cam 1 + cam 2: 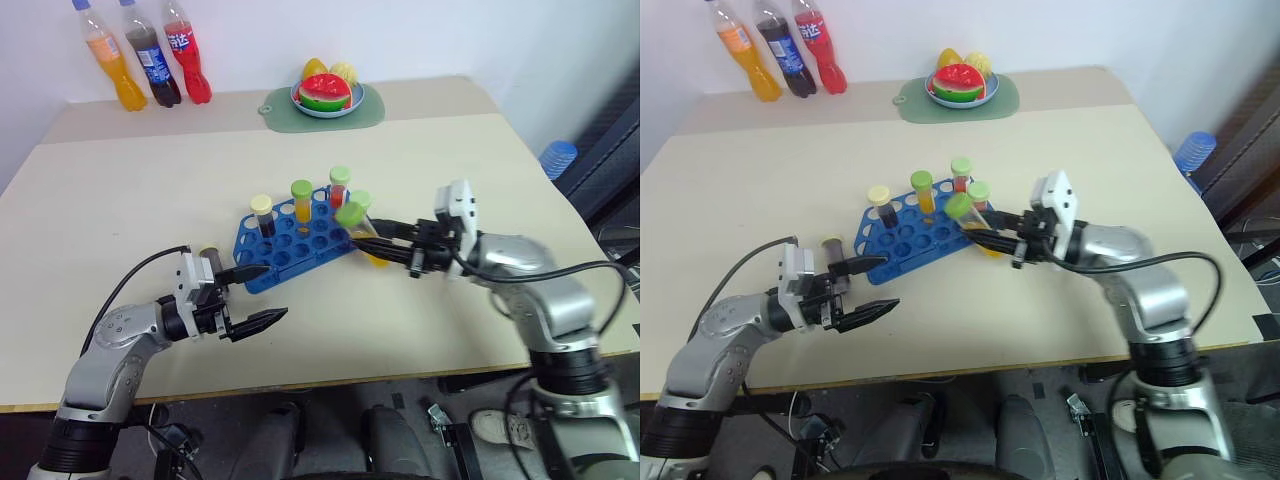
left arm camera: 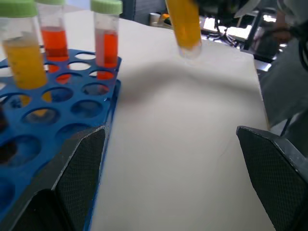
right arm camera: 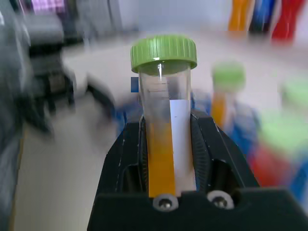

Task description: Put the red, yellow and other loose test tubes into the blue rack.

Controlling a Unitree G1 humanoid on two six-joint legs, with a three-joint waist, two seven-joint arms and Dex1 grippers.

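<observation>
Left gripper (image 1: 262, 296), nearest the camera, has its 2 black fingers spread wide, grasping nothing, just beside the near-left end of the blue plastic test tube rack (image 1: 290, 243) on the beige table (image 1: 120, 200). 4 capped tubes stand in the rack. Right gripper (image 1: 372, 232) is clenched on a green-capped clear tube w/ yellow liquid (image 3: 163, 120), lifted off the table by the rack's right end.

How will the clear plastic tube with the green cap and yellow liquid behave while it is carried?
The green-capped yellow tube looks rigid. Smooth and round, it may slip in the right gripper. Set down flat, it would probably roll; its liquid likely shifts when tilted.
</observation>
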